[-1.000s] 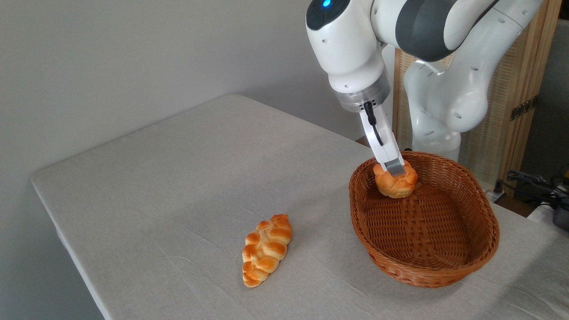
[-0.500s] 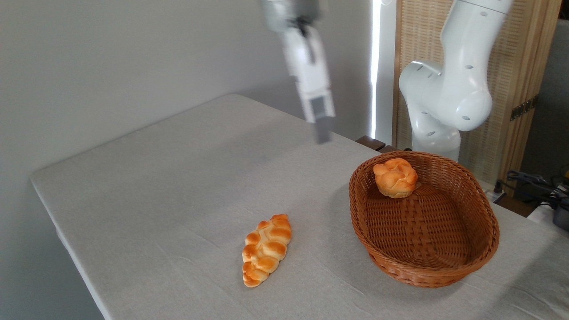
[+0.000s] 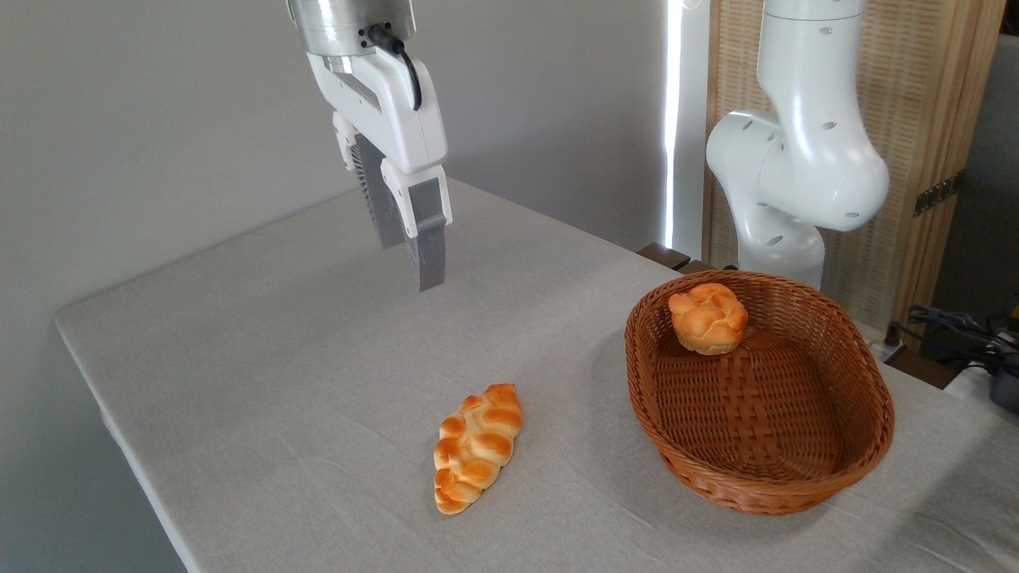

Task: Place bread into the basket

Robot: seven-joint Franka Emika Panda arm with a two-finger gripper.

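The bread (image 3: 708, 318), a small round knotted bun with a glossy orange top, lies by itself inside the basket (image 3: 642, 391), against the far left end of its woven floor. The basket is a large oval reddish-brown wicker one on the right of the table. My gripper (image 3: 410, 267) hangs high over the table's far middle, well to the left of the basket. Its two grey fingers (image 3: 430, 259) are apart and hold nothing, so it is open.
A longer braided loaf (image 3: 478, 447) lies on the grey tablecloth (image 3: 279, 358) left of the basket. The arm's white base (image 3: 796, 183) stands behind the basket, before a wooden slatted screen (image 3: 931, 119). Cables (image 3: 967, 330) lie at the right edge.
The gripper let go of the bun in the basket, rose, and swung far to the left over the table. The bun stays where it was dropped.
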